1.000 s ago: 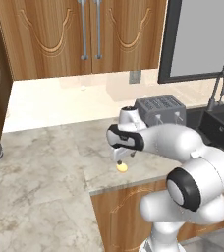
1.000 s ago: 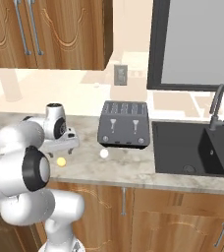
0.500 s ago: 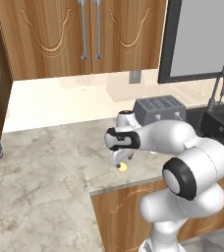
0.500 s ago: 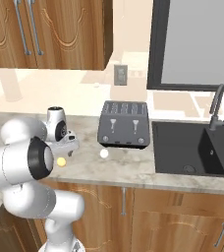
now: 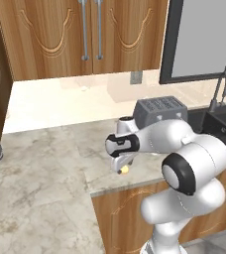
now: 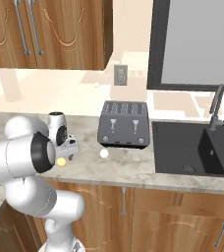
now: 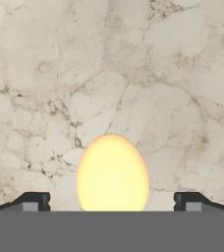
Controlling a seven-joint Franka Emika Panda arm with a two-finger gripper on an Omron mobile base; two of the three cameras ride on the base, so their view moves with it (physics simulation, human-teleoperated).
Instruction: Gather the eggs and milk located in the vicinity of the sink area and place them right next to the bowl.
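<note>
In the left base view the pincer [image 5: 122, 165] hangs over a yellowish egg [image 5: 125, 169] on the marble surface [image 5: 50, 163], in the right base view that egg [image 6: 61, 161] lies left of a white egg [image 6: 104, 153] before the toaster [image 6: 124, 124], and in the hand view the egg [image 7: 112, 173] sits between wide-spread fingertips [image 7: 33, 201], untouched.

The lower end of the yellowish egg [image 7: 112, 172] is cut off at the bottom of the hand view, and only the tops of the two dark fingers [image 7: 31, 202] are seen there, one on each side of it. In the left base view that egg [image 5: 125, 169] is partly covered by the hand above it. The sink [image 6: 192, 147] is clipped by the right edge of the right base view. The toaster [image 5: 160, 109] is partly hidden behind the arm.
</note>
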